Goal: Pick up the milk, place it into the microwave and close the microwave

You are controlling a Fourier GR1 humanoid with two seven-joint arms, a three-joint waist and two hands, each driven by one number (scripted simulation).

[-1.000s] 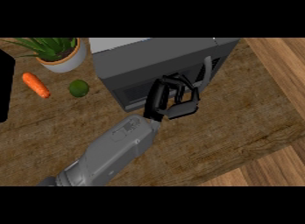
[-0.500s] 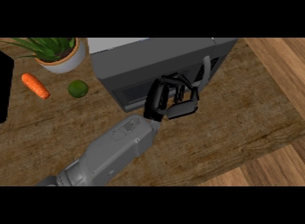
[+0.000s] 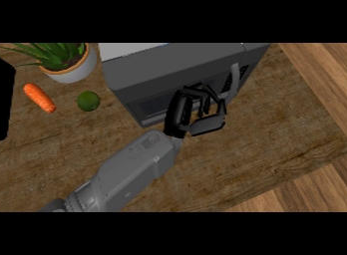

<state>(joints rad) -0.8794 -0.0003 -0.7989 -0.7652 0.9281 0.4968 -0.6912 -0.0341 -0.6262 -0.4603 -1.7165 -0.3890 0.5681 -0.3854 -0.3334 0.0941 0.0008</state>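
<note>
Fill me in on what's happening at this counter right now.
One grey forearm comes in from the lower edge, and its black hand is up against the front of the grey microwave, near the handle. The door looks shut. No milk carton is visible. To the left lie a carrot and a lime, below a potted plant.

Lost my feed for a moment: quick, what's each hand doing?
Left hand: at the microwave's front, near the handle.
Right hand: not in view.
</note>
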